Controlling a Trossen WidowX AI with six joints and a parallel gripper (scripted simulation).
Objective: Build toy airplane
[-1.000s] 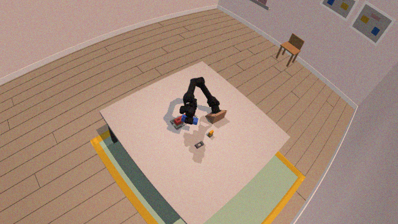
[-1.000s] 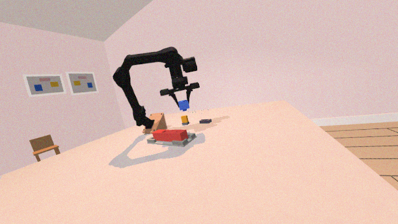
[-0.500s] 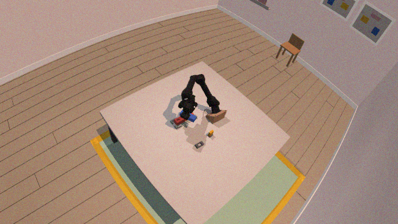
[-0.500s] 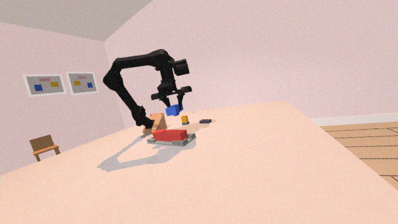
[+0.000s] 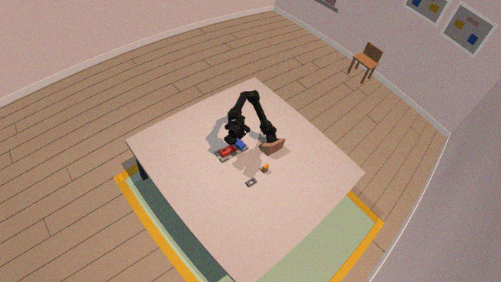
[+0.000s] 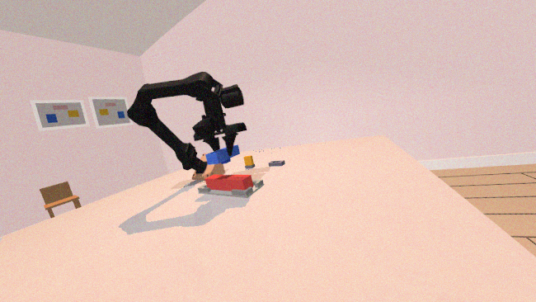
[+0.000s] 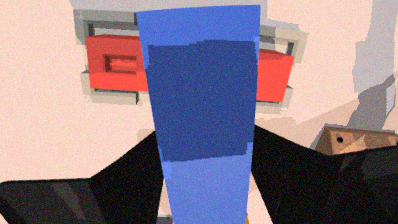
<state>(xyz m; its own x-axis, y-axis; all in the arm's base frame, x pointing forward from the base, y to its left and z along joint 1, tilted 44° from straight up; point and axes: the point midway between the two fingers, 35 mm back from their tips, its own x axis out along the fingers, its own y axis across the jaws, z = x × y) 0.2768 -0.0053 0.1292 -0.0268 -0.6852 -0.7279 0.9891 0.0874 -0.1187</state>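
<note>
The red fuselage [image 5: 227, 151] [image 6: 229, 182] [image 7: 274, 75] lies in the grey jig [image 6: 204, 191] [image 7: 110, 97]. It looks level. In the wrist view an empty socket shows near its left end; its middle is hidden behind the wing. My gripper [image 6: 223, 153] [image 7: 202, 130] is shut on the blue wing [image 5: 240, 144] [image 6: 218, 157] [image 7: 200, 100] and holds it above the fuselage, crosswise to it in the wrist view. The wing's tab is hidden. The orange tail fin [image 5: 266, 167] [image 6: 248, 160] stands on the table with a small grey piece at its foot, away from the jig.
A small dark grey block with an opening [image 5: 250, 182] [image 6: 276, 163] lies on the table near the tail fin. A brown wooden block [image 5: 273, 146] [image 6: 214, 170] [image 7: 350, 142] stands by the arm's base, beside the jig. The arm's shadow falls across the table near the jig.
</note>
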